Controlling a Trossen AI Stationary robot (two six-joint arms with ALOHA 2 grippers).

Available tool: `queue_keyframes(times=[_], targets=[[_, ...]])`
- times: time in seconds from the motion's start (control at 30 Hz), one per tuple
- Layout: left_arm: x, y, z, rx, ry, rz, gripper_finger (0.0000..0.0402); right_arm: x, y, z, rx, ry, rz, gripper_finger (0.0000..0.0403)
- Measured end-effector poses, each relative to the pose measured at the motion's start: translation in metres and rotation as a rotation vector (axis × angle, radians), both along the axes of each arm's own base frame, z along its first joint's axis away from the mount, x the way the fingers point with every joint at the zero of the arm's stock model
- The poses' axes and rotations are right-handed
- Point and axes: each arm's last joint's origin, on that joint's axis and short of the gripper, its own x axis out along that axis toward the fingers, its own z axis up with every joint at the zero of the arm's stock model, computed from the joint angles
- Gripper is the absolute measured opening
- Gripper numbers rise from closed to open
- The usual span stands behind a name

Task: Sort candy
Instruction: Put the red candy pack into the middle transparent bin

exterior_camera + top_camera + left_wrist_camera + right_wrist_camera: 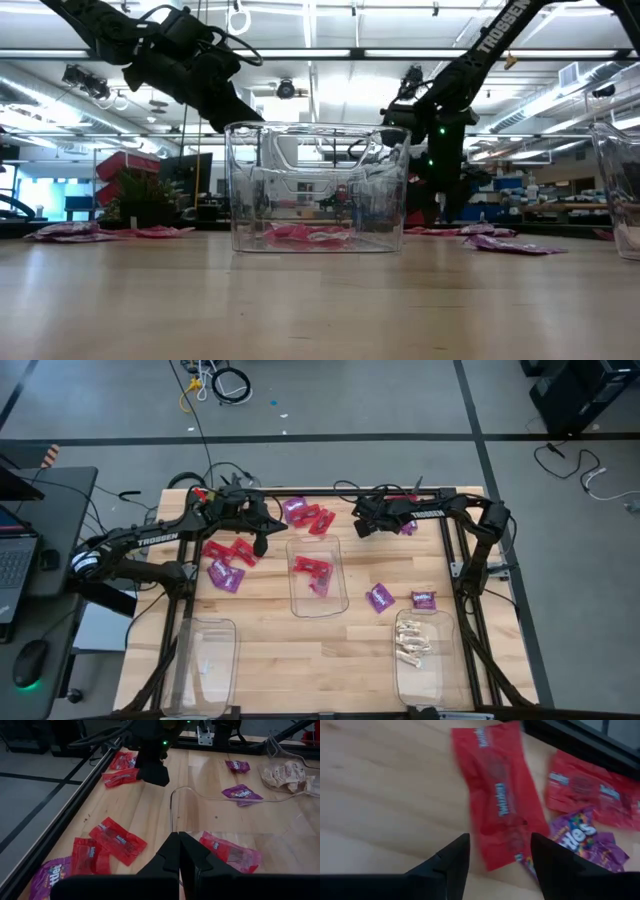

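The middle bin, a clear plastic box on the wooden table, serves as the reference for everything else. Two red packets lie inside it.

The left gripper hovers just beside the bin's far left corner, its fingers pressed together and holding nothing. To the left of the bin lie more red packets and a purple packet.

The right gripper hangs just beyond the bin's far right corner. Its fingers are spread apart over a red packet lying flat on the wood, not gripping it; a purple packet sits just beside that red one.

Beyond the bin's far edge lies a cluster of red and purple packets. To the right of the bin, two purple packets rest on the table. Farther right and nearer the front, the right bin holds cream-wrapped candies. At the front left stands the left bin.
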Motion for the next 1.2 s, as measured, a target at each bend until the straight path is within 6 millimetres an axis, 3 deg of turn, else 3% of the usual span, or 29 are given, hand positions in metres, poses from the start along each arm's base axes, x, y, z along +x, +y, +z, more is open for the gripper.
queue_keyframes(times=[0.4, 0.67, 0.9, 1.03, 1.2], targets=[[0.000, 0.000, 0.000, 0.000, 0.001, 0.000, 0.0000, 0.002, 0.002, 0.000, 0.020, -0.028, 0.006, 0.0146], [0.000, 0.000, 0.000, 0.000, 0.001, 0.000, 0.0000, 0.023, 0.008, 0.030, -0.005, -0.165, 0.018, 0.0201], [0.000, 0.000, 0.000, 0.002, 0.000, 0.000, 0.0000, 0.049, 0.011, 0.040, -0.226, -0.397, 0.011, 0.0238], [0.000, 0.000, 0.000, 0.003, 0.000, 0.000, 0.0000, 0.047, 0.004, 0.041, -0.313, -0.431, -0.045, 0.0224], [0.000, 0.000, 0.000, 0.009, 0.001, -0.003, 0.0000, 0.042, 0.002, 0.035, -0.289, -0.420, -0.069, 0.0184]])
